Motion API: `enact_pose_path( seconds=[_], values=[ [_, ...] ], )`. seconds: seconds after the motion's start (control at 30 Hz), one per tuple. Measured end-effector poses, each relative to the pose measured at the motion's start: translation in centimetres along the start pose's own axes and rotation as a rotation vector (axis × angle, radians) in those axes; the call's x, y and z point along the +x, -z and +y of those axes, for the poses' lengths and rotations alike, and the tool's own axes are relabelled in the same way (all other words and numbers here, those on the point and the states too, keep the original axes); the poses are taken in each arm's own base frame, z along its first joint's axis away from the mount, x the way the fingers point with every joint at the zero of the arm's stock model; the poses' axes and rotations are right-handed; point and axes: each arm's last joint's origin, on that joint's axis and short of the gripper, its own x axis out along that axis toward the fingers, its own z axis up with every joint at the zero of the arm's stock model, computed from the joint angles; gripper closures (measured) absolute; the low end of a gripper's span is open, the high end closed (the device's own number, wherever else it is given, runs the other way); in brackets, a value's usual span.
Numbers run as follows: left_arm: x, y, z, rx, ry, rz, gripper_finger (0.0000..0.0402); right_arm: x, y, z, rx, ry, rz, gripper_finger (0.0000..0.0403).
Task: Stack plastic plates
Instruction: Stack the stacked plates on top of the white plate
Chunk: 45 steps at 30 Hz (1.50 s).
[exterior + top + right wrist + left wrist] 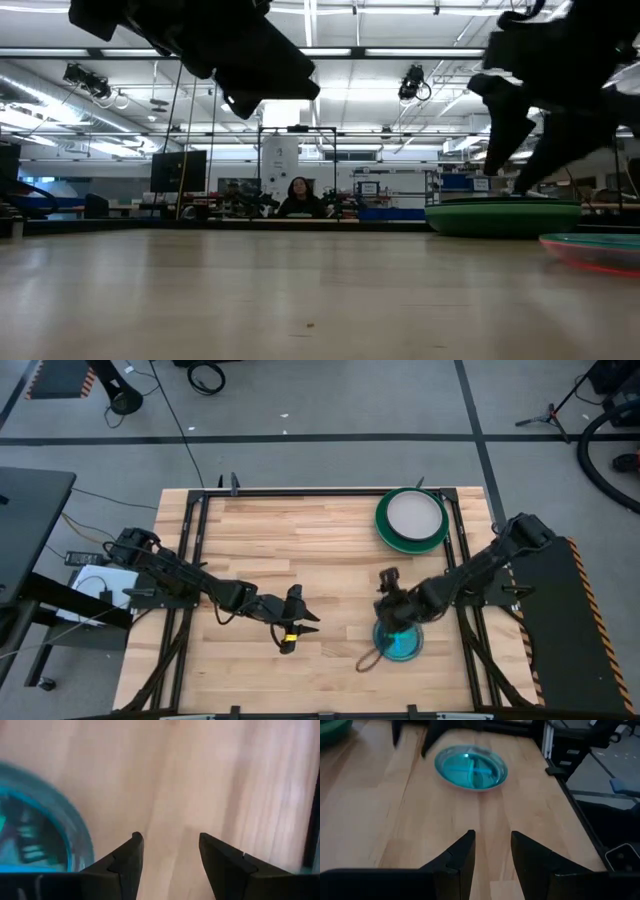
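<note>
From overhead I see my left end effector [298, 622] hanging over the middle of the pale wooden slatted surface [300, 540], fingers a narrow gap apart with nothing between them. My right end effector [390, 592] sits just behind a small stack of round translucent plastic plates, blue on top [399, 643], which lies on the near right part of the surface, right beside and partly under that arm. Well beyond the right end effector, at the far right corner, rests a large dark green round plate with a pale grey round plate on it [411, 518].

At surface height, both arms show as dark shapes coming in from above. The green stack [503, 216] stands far off to the right, and the rim of the small translucent stack [592, 248] shows at the right edge, reddish underneath. A person [298, 199] sits in the room behind.

Through the left wrist, my two dark fingers [458, 858] stand narrowly apart and empty; the blue-topped stack [471, 768] lies ahead of them, well apart.

Through the right wrist, the fingers [126, 860] are spread moderately over bare wood, holding nothing, with the blue plate's rim [75, 827] just beside one finger.
</note>
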Motion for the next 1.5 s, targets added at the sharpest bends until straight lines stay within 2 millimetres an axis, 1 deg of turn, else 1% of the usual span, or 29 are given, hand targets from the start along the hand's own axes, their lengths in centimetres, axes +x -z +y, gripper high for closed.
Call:
enact_pose_path(
  seconds=[0.1,0.2,0.27,0.33,0.4,0.53,0.63,0.73,0.8,0.93,1.0,1.07,1.2,1.37,1.43,1.5],
  values=[
    [-0.2,0.0,0.0,-0.021,-0.005,0.016,0.0269,-1.2,0.7,-1.4,0.253,-0.011,0.033,0.0202],
    [-0.3,0.0,0.0,-0.016,-0.003,0.015,0.0269,-2.8,2.1,-2.3,0.541,-0.017,0.088,0.0202],
    [-0.4,-0.1,-0.1,-0.014,0.001,0.007,0.0269,-3.9,3.2,-2.6,0.729,-0.023,0.122,0.0202],
    [-0.3,-0.2,-0.1,-0.004,0.004,-0.002,0.0269,-5.0,3.9,-2.4,0.878,-0.054,0.146,0.0203],
    [0.1,-0.2,-0.3,0.001,0.014,-0.033,0.0269,-5.9,4.3,-1.9,0.97,-0.087,0.152,0.0204],
    [1.9,1.1,-0.2,0.027,0.016,-0.041,0.0269,-6.5,4.5,-0.7,1.129,-0.136,0.199,0.0204],
    [3.4,2.4,-0.1,0.026,0.018,-0.05,0.0269,-6.3,4.5,0.4,1.157,-0.179,0.312,0.0204],
    [4.8,3.5,-0.1,0.029,0.014,-0.033,0.0269,-6.1,4.8,1.3,1.142,-0.172,0.414,0.0204],
    [5.7,3.9,-0.4,0.032,0.003,-0.034,0.0269,-5.9,4.9,1.9,1.119,-0.171,0.455,0.0204],
    [7.6,4.7,-1.4,0.045,-0.009,-0.019,0.0269,-4.9,5.8,3.1,1.078,-0.249,0.526,0.0204],
    [8.4,5.0,-2.0,0.04,-0.001,-0.013,0.0266,-4.4,6.4,3.7,1.101,-0.311,0.502,0.0203],
    [8.9,5.1,-2.4,0.027,0.008,-0.012,0.0255,-4.1,7.1,4.1,1.142,-0.377,0.456,0.02],
    [9.0,5.2,-2.7,-0.001,0.012,-0.004,0.0214,-4.0,8.9,4.1,1.246,-0.424,0.379,0.0185],
    [9.0,5.1,-2.7,-0.023,0.005,-0.018,0.0152,-3.8,10.8,4.1,1.345,-0.441,0.308,0.0148],
    [9.1,5.2,-2.7,-0.023,-0.004,-0.024,0.0137,-3.4,11.3,4.2,1.374,-0.46,0.294,0.0129],
    [9.2,5.4,-2.6,-0.016,-0.027,-0.022,0.0133,-3.0,11.7,4.5,1.398,-0.472,0.294,0.0113]
  ],
)
